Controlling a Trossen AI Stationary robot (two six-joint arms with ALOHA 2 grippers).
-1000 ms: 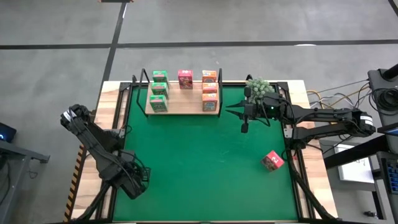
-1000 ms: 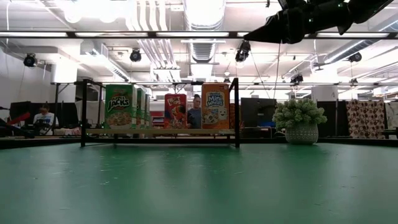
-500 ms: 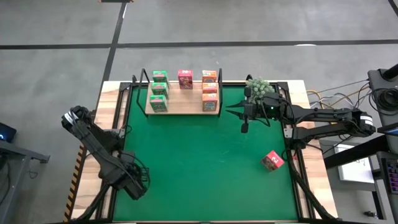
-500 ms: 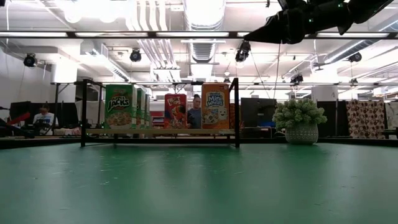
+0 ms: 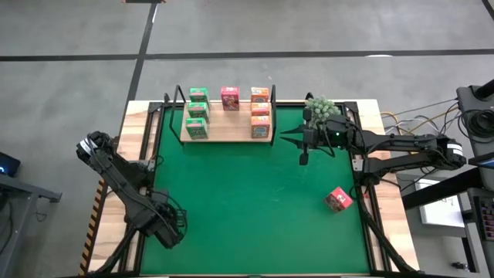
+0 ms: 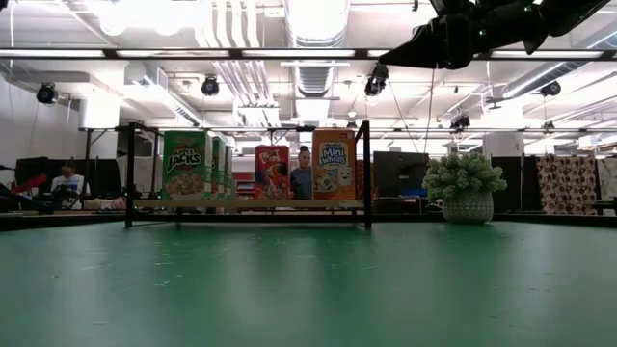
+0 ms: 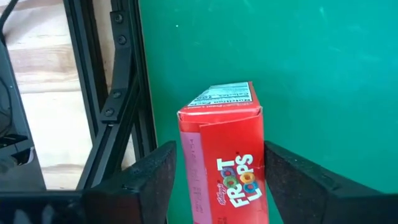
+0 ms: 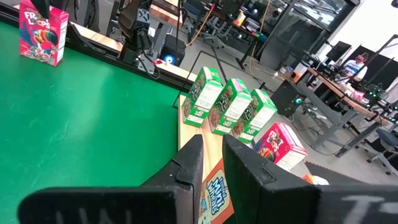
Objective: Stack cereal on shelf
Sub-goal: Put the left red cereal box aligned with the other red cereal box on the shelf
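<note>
Green matting (image 5: 255,185) covers my table, with grey concrete floor beyond its far edge. At the far side stands the wooden shelf (image 5: 226,130), carrying three green cereal boxes (image 5: 197,112) on its left, one pink-red box (image 5: 229,98) in the middle and the orange boxes (image 5: 260,110) on its right. My left gripper (image 7: 214,180) sits at the near left corner of the mat, its fingers (image 7: 146,177) spread to either side of an upright pink-red Froot Loops box (image 7: 227,162), close beside it but not visibly pressing it. Another pink-red box (image 5: 338,200) lies tilted near the mat's right edge. My right gripper (image 5: 282,137) hangs high, just right of the shelf, fingers nearly pressed together and empty. A small green plant (image 5: 321,107) stands at the far right, beside that arm.
</note>
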